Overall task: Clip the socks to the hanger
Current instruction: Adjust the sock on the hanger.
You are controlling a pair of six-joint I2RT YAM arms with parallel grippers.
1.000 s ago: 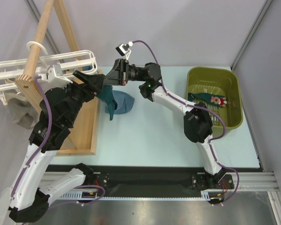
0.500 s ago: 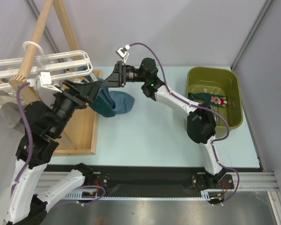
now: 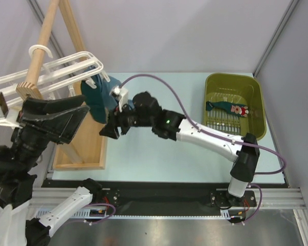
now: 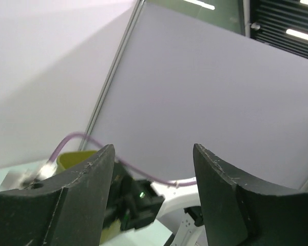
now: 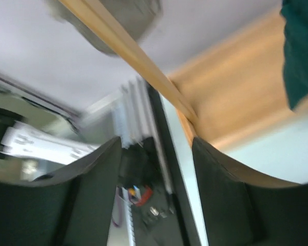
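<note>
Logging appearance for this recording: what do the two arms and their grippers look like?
The left arm and right arm have white link shells with black joints. A purple cable runs along the right arm, which also shows a small green light near its wrist. The left gripper and right gripper have thick, curved, matte black fingers.

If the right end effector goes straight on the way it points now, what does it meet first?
Most likely the wooden rack; the right end effector points left at its base frame, though depth is unclear.
</note>
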